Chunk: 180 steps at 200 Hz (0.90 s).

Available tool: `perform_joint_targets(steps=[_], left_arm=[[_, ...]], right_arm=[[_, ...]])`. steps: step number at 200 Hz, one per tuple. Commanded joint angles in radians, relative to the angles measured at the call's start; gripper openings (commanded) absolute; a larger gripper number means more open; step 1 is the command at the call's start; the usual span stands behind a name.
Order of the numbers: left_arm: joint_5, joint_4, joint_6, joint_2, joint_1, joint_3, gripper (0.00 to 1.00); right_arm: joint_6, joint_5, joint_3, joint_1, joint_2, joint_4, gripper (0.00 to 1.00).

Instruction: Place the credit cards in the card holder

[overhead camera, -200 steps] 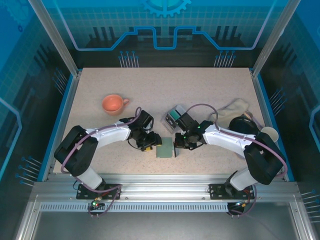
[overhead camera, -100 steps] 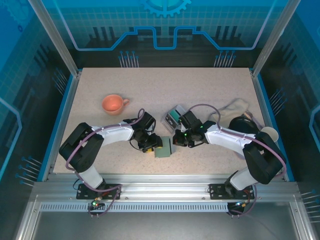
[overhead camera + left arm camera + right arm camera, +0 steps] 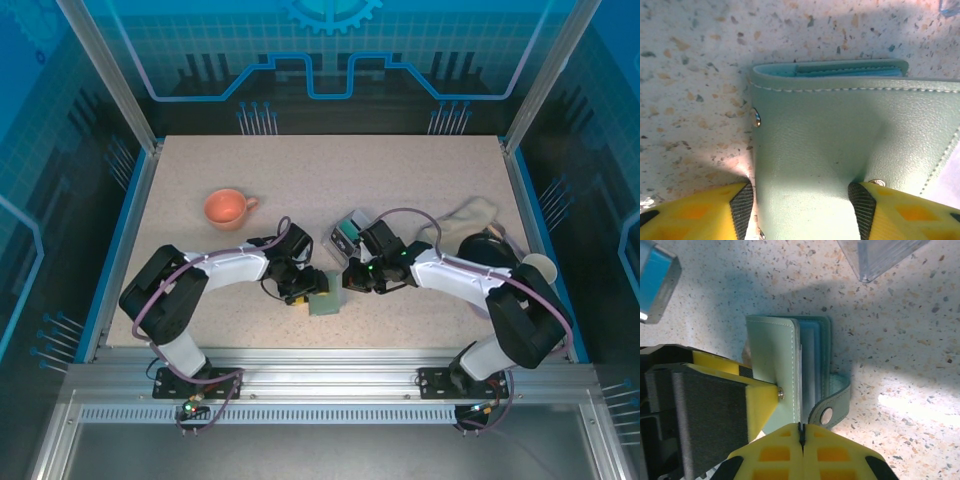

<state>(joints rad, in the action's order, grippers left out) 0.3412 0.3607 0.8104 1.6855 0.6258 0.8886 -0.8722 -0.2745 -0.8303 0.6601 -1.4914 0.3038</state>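
One sage-green card holder, white-stitched, snap tab curling beside it

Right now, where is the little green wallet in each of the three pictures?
Top external: the card holder sits near the table's front middle, between both grippers.
Left wrist: it fills the centre and right, running down between the left gripper's yellow fingers.
Right wrist: centre-left, just above the shut right gripper.
Shared landmark: the left gripper's yellow finger against the card holder's cover.
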Motion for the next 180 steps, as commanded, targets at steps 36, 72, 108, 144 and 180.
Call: perform_joint_targets(steps=[36, 72, 108, 144, 180], left_arm=[[0.015, -0.103, -0.013, -0.044, 0.024, 0.005, 0.69], [-0.011, -0.108, -0.006, -0.087, 0.024, -0.009, 0.75], [-0.023, -0.114, 0.001, -0.123, 0.023, -0.012, 0.8], [-0.018, -0.102, 0.011, -0.121, 0.024, 0.015, 0.82], [-0.017, -0.098, 0.024, -0.108, 0.024, 0.031, 0.81]], right_arm=[[-0.037, -0.049, 0.024, -0.017, 0.05, -0.045, 0.02], [-0.055, -0.071, 0.047, -0.031, 0.054, -0.079, 0.01], [-0.081, -0.101, 0.09, -0.054, 0.075, -0.138, 0.0], [-0.122, -0.147, 0.153, -0.084, 0.102, -0.231, 0.0], [-0.152, -0.208, 0.194, -0.105, 0.104, -0.325, 0.0]])
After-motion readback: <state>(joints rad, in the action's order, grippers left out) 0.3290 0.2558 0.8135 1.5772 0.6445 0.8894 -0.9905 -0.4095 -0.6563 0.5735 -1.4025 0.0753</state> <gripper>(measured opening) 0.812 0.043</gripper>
